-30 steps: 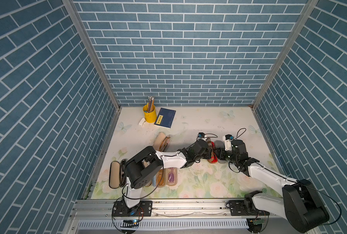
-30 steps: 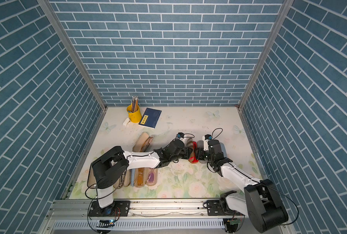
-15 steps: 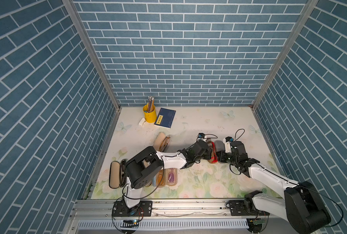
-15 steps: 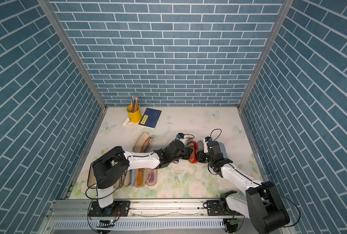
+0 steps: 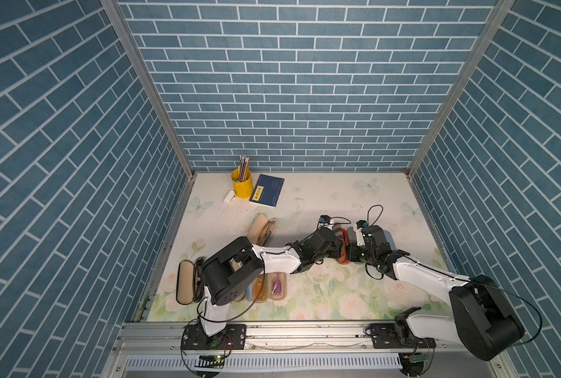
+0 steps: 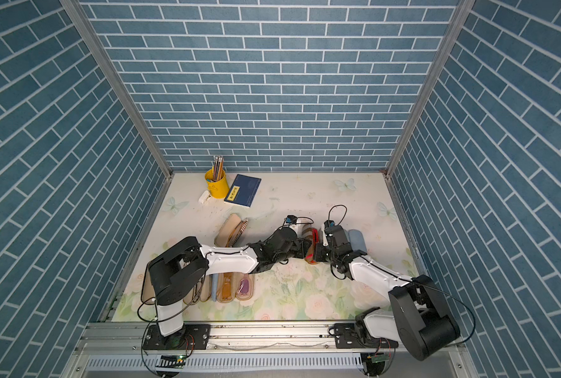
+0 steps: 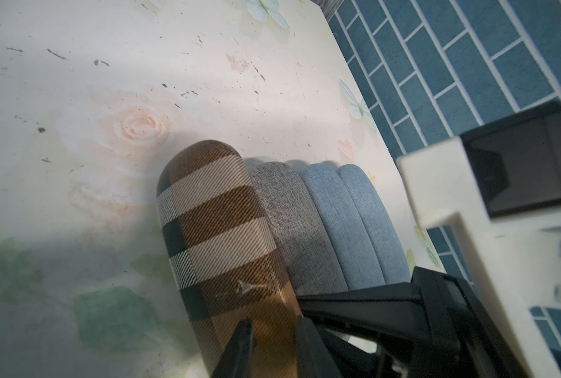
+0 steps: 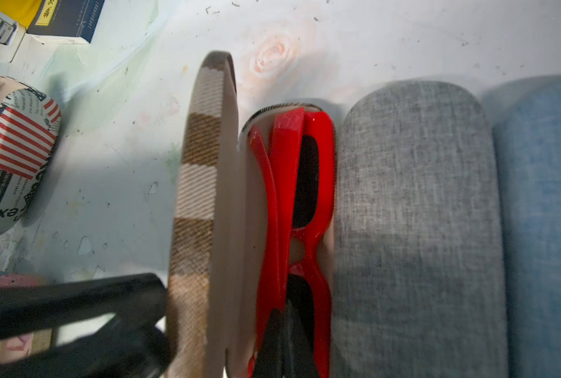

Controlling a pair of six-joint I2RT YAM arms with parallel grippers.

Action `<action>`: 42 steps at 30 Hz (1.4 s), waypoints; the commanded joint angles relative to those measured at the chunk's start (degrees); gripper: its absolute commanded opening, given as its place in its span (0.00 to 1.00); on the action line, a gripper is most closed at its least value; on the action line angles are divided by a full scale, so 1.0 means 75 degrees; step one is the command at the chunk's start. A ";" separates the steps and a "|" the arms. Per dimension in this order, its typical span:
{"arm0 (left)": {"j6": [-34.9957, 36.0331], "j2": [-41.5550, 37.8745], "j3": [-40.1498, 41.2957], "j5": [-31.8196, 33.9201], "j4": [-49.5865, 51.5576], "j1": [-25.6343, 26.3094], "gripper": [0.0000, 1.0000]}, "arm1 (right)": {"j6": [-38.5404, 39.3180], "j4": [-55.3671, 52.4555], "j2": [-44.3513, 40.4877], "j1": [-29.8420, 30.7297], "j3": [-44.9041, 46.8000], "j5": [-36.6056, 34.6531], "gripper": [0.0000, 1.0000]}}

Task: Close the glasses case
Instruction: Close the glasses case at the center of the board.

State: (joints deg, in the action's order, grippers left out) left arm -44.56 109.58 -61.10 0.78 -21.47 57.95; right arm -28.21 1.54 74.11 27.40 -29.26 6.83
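Right gripper (image 8: 284, 340) pinched, one plaid case (image 8: 197, 196) — one red glasses (image 8: 302, 203)

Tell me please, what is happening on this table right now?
Two robot arms work on a brown plaid fabric glasses case. The left gripper rests against its raised lid. The right gripper, fingers together, rests over the red plastic sunglasses lying inside. The case is not yet closed.

A robot test booth: brick-patterned panels (image 5: 292, 98) around a floral tabletop (image 5: 321, 294).
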 commanded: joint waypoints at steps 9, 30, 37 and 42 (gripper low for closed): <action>0.0023 0.0155 0.0342 -0.0241 0.0953 0.0130 0.27 | 0.0071 0.0333 0.0379 0.0048 0.0080 -0.0157 0.00; 0.0022 0.0121 0.0448 -0.0247 0.0836 0.0130 0.27 | 0.0012 0.0437 0.0227 -0.0058 0.0167 0.0325 0.00; 0.0011 0.0166 0.0402 -0.0256 0.0824 0.0136 0.27 | 0.0088 0.0491 0.0479 -0.0030 0.0103 0.0481 0.00; 0.0011 0.0156 0.0401 -0.0262 0.0836 0.0133 0.27 | 0.0104 0.0391 0.0416 -0.0155 0.0113 0.0278 0.00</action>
State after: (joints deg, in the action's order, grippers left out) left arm -44.64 109.08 -60.07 0.75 -22.37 57.95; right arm -28.21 4.05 77.36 26.81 -28.73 9.21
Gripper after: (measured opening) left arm 0.267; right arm 0.047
